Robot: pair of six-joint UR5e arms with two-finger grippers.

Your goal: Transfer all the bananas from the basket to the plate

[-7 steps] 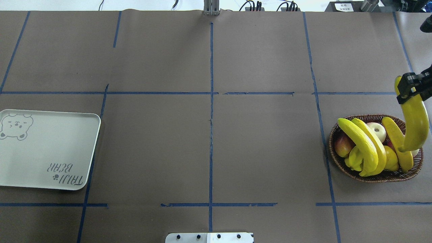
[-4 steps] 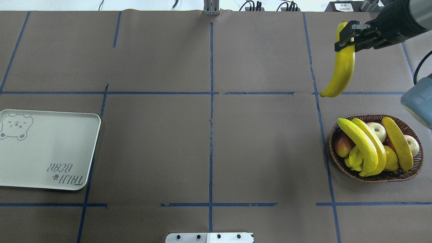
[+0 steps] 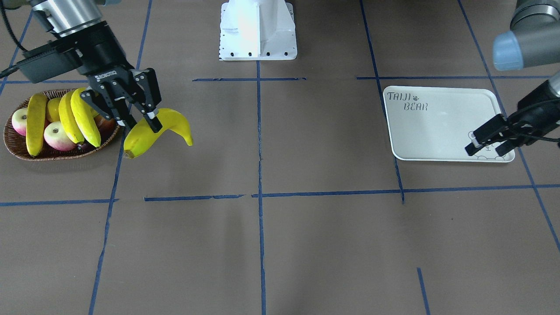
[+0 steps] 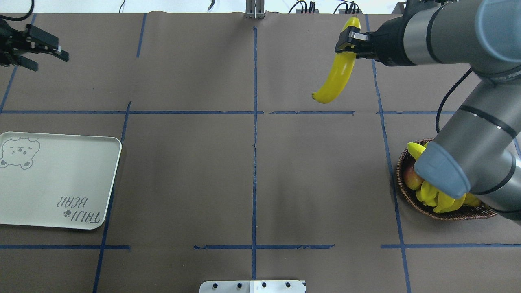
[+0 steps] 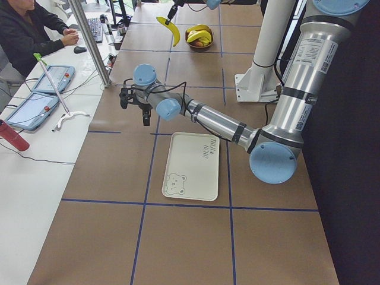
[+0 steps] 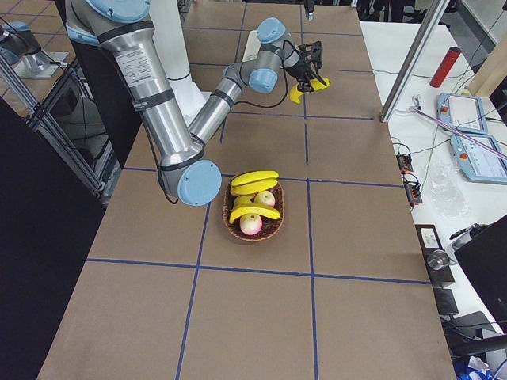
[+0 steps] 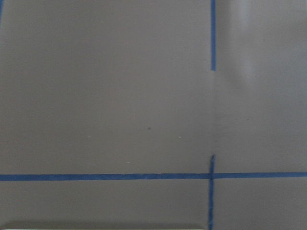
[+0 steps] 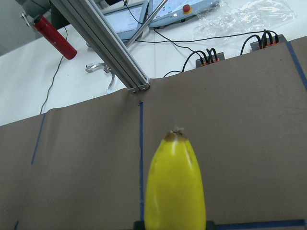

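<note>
The right jaws are clamped on one banana [image 4: 337, 75], which hangs lengthwise below them in the air, well apart from the plate [image 4: 61, 179]. The left jaws, apart and empty, hover near the plate, so that arm is nearer.

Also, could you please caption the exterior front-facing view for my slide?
Right gripper holds a curved bright-yellow banana beside the dark-brown wicker basket; left gripper open near the off-white rectangular tray.
</note>
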